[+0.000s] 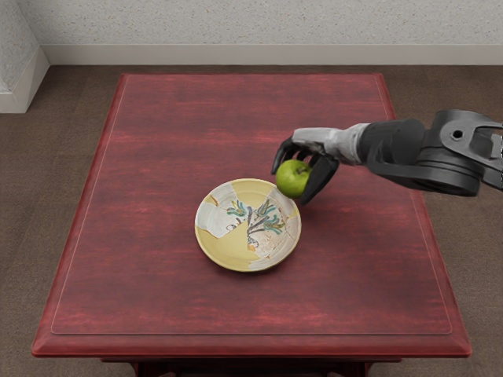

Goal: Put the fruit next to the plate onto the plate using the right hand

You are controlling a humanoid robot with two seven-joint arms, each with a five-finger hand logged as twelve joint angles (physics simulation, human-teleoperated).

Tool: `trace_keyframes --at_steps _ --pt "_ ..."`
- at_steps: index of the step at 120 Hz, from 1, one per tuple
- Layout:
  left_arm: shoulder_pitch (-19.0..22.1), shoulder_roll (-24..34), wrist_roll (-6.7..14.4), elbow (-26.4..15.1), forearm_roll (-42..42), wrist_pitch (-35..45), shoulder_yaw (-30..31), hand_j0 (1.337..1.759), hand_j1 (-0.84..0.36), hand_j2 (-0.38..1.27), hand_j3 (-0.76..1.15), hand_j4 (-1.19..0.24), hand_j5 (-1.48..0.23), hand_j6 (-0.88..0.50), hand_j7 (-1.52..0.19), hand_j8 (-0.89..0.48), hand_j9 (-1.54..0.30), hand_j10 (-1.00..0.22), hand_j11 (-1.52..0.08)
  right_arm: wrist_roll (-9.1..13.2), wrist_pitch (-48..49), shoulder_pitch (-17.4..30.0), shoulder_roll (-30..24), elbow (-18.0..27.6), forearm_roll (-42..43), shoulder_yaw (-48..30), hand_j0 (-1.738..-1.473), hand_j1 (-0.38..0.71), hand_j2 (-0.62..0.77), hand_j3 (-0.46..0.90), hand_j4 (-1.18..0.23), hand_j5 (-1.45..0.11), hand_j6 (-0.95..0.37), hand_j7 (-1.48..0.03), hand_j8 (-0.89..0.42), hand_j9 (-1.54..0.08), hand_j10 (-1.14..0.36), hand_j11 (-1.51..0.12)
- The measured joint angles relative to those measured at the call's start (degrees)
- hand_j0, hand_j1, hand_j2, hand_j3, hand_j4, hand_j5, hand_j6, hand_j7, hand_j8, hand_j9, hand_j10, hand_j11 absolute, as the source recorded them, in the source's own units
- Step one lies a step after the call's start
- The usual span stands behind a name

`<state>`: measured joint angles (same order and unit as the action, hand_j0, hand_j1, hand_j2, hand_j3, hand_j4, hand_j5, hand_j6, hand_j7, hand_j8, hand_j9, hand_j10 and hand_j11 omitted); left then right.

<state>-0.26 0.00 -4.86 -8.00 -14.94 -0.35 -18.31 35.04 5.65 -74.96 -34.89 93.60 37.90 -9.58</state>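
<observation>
The right hand [309,162], just right of the frame's centre, is curled around a green apple [292,179], with dark fingers showing above it and to its right. In the picture the apple overlaps the upper right rim of the plate [211,239]. Whether it hangs above the rim or touches it cannot be told. The plate lies in the middle of the red tabletop [157,133]. Only 1 arm shows.

The apple looks small, firm and fairly light, with smooth, glossy skin, so it may slip or roll. A wrap across its widest part, fingers opposite the thumb, suits it best. It should bear a firm squeeze, but the glazed plate looks breakable, so a low, gentle release seems wise.
</observation>
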Motion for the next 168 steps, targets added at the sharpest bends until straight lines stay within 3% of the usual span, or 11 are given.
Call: trace_keyframes --at_steps 28,77,93,133,168 --pt "0.0 0.0 0.0 0.0 0.0 0.0 0.0 1.658 0.06 0.05 0.0 -0.25 -0.32 -0.25 -0.32 -0.25 -0.32 -0.24 -0.32 0.0 4.3 -3.9 4.9 0.5 -1.7 0.2 -1.654 0.2 0.1 0.0 -0.48 -0.91 -0.33 -0.87 -0.34 -0.89 -0.59 -0.88" --pt "0.0 0.0 0.0 0.0 0.0 0.0 0.0 1.658 0.06 0.05 0.0 -0.24 -0.32 -0.24 -0.32 -0.24 -0.32 -0.24 -0.32 0.0 4.4 -4.0 8.3 0.1 -1.4 1.9 -1.652 0.17 0.05 0.0 -0.52 -0.86 -0.37 -0.84 -0.38 -0.86 -0.63 -0.85" --pt "0.0 0.0 0.0 0.0 0.0 0.0 0.0 1.658 0.06 0.05 0.0 -0.24 -0.32 -0.24 -0.32 -0.24 -0.32 -0.24 -0.32 0.0 4.2 -3.4 8.3 -1.1 -1.3 2.0 -1.655 0.14 0.03 0.0 -0.47 -0.71 -0.38 -0.7 -0.38 -0.7 -0.53 -0.7" --pt "0.0 0.0 0.0 0.0 0.0 0.0 0.0 1.658 0.06 0.05 0.0 -0.25 -0.32 -0.25 -0.32 -0.25 -0.32 -0.24 -0.32 0.0 4.0 -3.1 8.3 -2.2 -2.0 1.5 -1.657 -0.09 -0.02 0.0 -0.23 -0.32 -0.21 -0.32 -0.22 -0.32 -0.24 -0.32" --pt "0.0 0.0 0.0 0.0 0.0 0.0 0.0 1.658 0.06 0.05 0.0 -0.24 -0.32 -0.24 -0.32 -0.24 -0.32 -0.24 -0.32 0.0 7.4 -1.8 3.4 -2.5 -26.0 -5.6 -1.658 -0.25 -0.01 0.0 -0.09 -0.12 -0.09 -0.12 -0.09 -0.12 -0.09 -0.12"
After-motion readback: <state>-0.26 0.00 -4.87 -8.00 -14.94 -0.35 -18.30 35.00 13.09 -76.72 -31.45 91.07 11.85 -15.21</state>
